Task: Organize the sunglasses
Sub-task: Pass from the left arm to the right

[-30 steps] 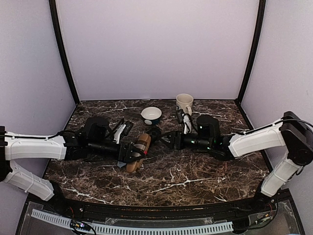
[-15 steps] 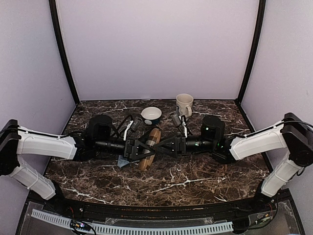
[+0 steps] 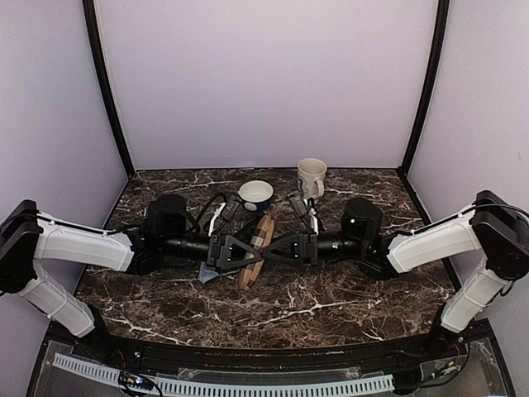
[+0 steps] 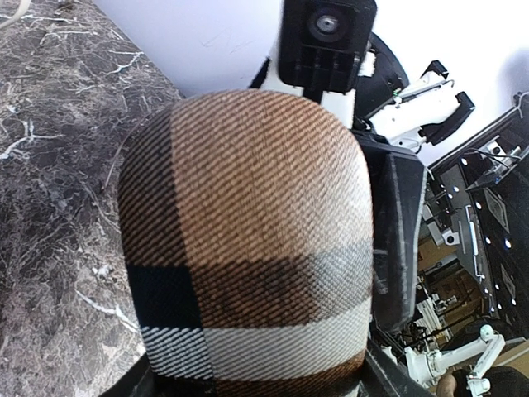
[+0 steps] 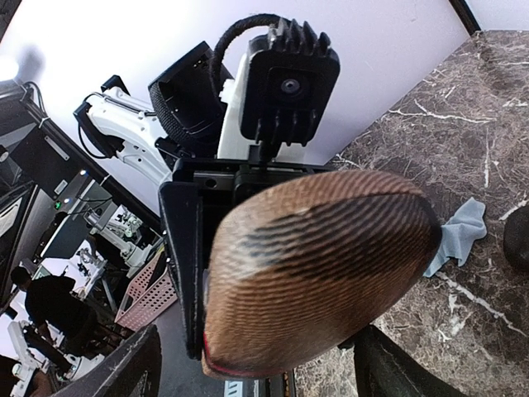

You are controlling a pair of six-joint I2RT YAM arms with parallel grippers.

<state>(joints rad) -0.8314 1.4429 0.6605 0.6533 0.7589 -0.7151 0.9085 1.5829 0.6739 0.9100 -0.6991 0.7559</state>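
Note:
A brown striped oblong case (image 3: 263,227) hangs over the middle of the marble table (image 3: 331,306), standing roughly on edge. My left gripper (image 3: 250,251) comes in from the left and is shut on it; the case (image 4: 248,231) fills the left wrist view, with both fingers pressed against its sides. My right gripper (image 3: 270,248) reaches in from the right. Its fingers straddle the case's end (image 5: 322,265), and a gap shows on one side, so it is open. The sunglasses are hidden or out of view.
A white bowl with a dark band (image 3: 255,194) and a cream mug (image 3: 312,175) stand at the back middle. A grey-blue cloth (image 3: 207,273) lies on the marble under the left gripper, also seen as the cloth (image 5: 463,231) in the right wrist view.
My left arm carried the case right, off the table, and turned it more upright. The right gripper slid left, spread wider, and now brackets the case's other end.

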